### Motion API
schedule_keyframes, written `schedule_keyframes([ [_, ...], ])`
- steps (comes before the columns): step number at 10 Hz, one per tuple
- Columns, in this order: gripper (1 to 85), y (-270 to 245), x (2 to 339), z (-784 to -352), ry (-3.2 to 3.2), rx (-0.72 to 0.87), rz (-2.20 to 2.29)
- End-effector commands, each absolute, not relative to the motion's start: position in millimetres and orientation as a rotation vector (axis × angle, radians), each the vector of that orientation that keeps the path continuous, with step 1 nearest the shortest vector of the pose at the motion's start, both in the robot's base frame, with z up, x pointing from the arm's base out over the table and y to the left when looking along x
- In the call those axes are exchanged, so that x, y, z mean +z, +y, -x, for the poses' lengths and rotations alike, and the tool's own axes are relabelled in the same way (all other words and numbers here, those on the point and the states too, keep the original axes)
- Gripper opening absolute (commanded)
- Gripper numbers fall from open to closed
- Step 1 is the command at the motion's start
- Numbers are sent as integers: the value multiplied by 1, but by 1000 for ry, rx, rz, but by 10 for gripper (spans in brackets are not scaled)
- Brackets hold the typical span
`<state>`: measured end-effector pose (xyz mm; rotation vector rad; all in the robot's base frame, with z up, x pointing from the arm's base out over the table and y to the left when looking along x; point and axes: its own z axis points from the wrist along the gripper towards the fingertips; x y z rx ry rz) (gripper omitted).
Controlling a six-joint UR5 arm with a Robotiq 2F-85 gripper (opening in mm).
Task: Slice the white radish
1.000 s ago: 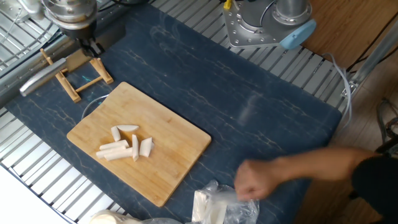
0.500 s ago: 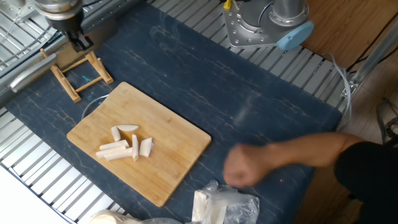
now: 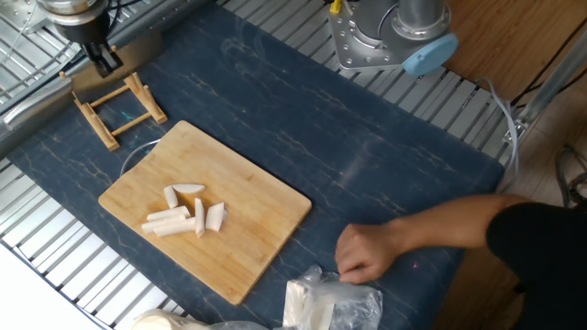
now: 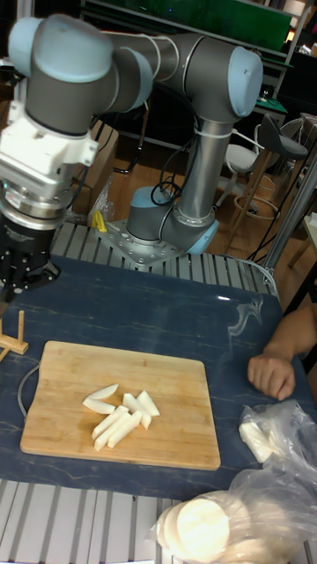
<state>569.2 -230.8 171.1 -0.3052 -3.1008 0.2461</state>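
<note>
The white radish [image 3: 184,212] lies as several small white sticks and wedges on the left half of the wooden cutting board [image 3: 257,197]; the tall fixed view shows the radish pieces [image 4: 119,414] near the middle of the board [image 4: 180,374]. My gripper [image 3: 105,62] hangs at the far left, above and behind the board, well away from the pieces. Its dark fingers stand close together. A grey knife handle [image 3: 23,110] reaches from it toward the left edge. In the tall fixed view the gripper [image 4: 18,282] sits at the left border and the knife is cut off.
A small wooden rack [image 3: 115,108] stands on the blue mat left of the board. A person's hand [image 3: 362,255] rests on the mat at the right front, by a plastic bag [image 3: 335,302] holding white pieces. Round white discs [image 4: 202,529] lie in plastic at the front.
My gripper has moved left and away from the wooden rack, and the knife has moved with it. The person's hand has shifted slightly. The radish pieces have not moved.
</note>
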Motion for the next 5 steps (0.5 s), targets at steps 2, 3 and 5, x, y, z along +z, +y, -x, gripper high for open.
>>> schedule_keyframes([
  [2, 10, -232, 156, -569, -3110, 143, 357],
  [3, 10, -236, 154, -569, -3114, 154, 346],
  [5, 10, -239, 150, -572, -3125, 160, 346],
])
